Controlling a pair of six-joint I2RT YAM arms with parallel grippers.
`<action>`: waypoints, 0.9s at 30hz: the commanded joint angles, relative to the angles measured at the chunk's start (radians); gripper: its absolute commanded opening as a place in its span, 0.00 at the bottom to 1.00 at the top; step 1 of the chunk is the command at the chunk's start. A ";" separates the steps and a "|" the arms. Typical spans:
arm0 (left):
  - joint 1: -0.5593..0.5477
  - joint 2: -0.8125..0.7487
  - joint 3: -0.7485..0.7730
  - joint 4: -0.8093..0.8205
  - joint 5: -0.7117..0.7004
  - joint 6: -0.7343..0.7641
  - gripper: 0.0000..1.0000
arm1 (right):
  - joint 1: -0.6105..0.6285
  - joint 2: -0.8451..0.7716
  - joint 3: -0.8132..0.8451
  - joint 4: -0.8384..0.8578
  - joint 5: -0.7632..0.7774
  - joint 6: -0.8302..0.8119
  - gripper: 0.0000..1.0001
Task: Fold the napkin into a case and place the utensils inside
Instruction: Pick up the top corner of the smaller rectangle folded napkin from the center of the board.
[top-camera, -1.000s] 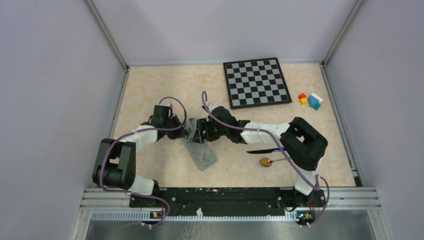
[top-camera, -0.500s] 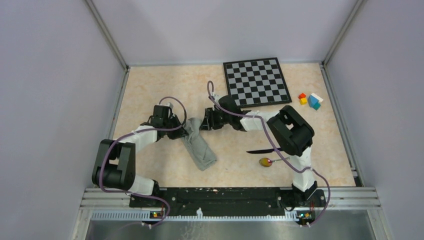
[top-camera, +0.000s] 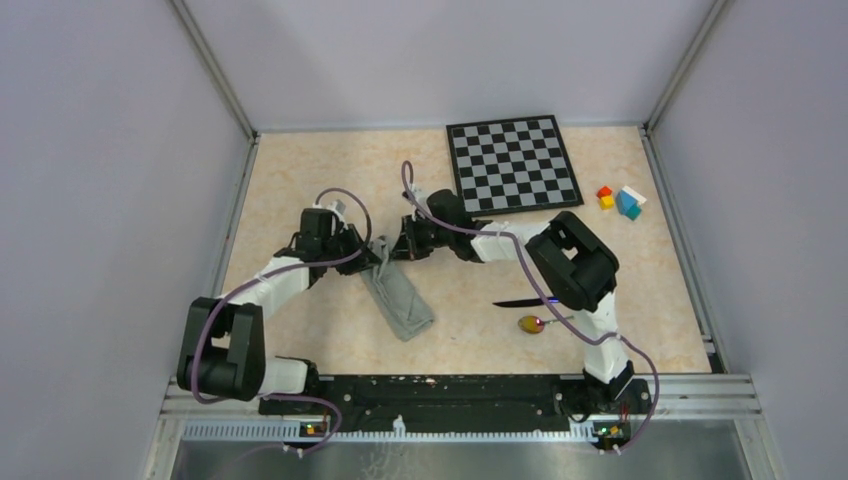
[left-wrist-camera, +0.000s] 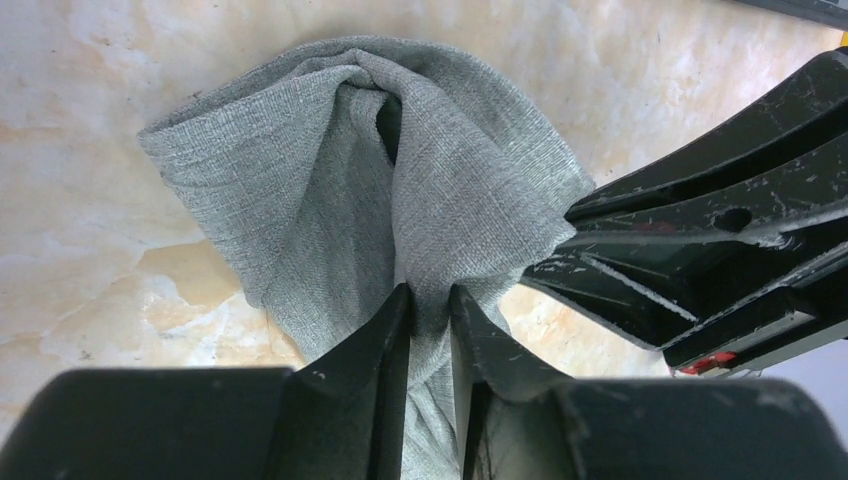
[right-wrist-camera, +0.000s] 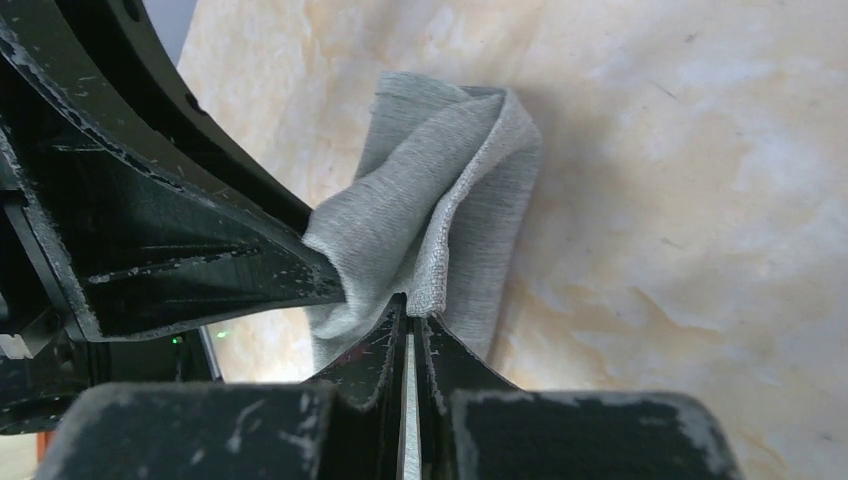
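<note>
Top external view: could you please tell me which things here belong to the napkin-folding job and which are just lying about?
Part of the job: napkin, pinched by the left end effector and the right end effector.
Just lying about: chessboard; coloured blocks; knife; spoon.

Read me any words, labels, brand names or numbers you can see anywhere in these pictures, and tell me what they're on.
No readable text anywhere.
The chessboard shows only plain squares; the coloured blocks, napkin, knife and spoon carry no marks; the left gripper and right gripper are bare scuffed black.
</note>
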 joint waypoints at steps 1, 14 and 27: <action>0.008 -0.042 -0.002 0.026 0.018 -0.012 0.29 | 0.027 -0.003 0.061 0.036 -0.043 -0.002 0.00; 0.023 -0.068 -0.017 0.021 0.010 -0.037 0.25 | 0.046 -0.035 0.018 0.110 -0.061 -0.017 0.16; 0.061 -0.063 -0.025 0.032 0.052 -0.042 0.24 | 0.066 -0.054 -0.048 0.223 -0.070 -0.072 0.36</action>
